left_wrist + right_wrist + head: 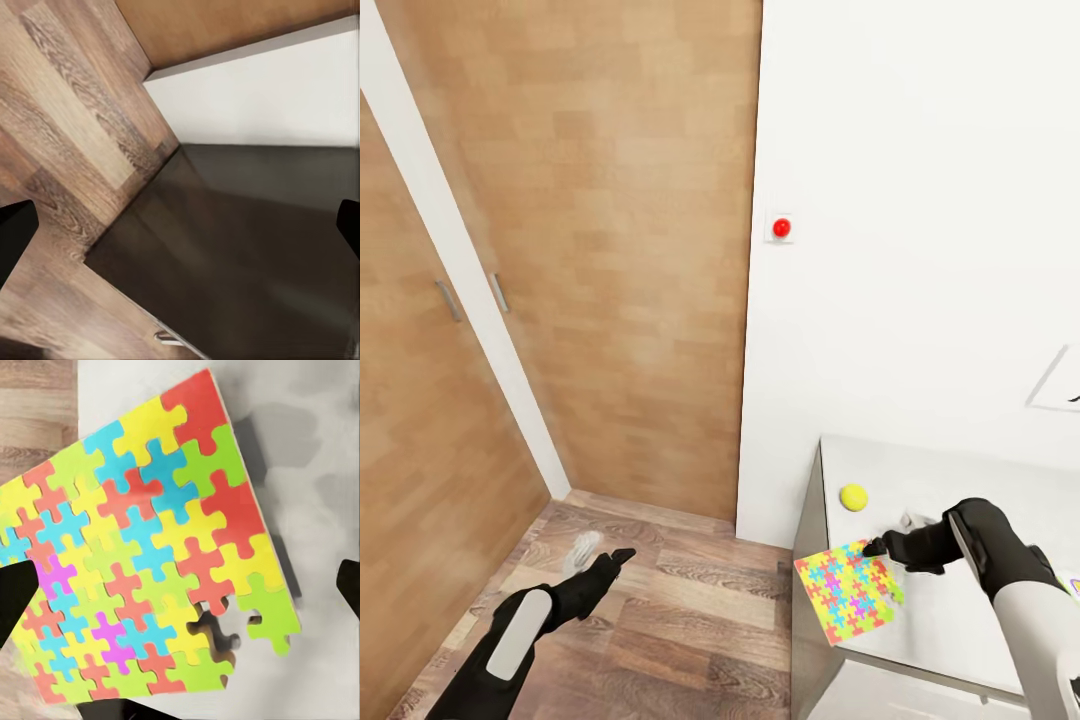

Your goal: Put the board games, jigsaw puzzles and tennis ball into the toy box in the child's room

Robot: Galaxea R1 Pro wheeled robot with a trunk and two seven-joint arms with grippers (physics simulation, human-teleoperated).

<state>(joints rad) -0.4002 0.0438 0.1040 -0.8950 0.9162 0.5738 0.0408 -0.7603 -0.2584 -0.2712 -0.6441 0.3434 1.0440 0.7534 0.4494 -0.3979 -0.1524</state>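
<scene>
Fingers of right hand [882,546] stand apart, nothing between them, poised just over the jigsaw puzzle [848,590] w/ tips near its far edge; likely lining up a grasp. Puzzle lies flat at the surface [960,610] corner, part overhanging the edge above the wood floor [660,620], which leaves an edge free to pinch. Some pieces look missing. Tennis ball [853,497] sits near, toward the back edge by the wall. Left hand [615,558] hangs low over the floor, fingers apart, idle.
</scene>
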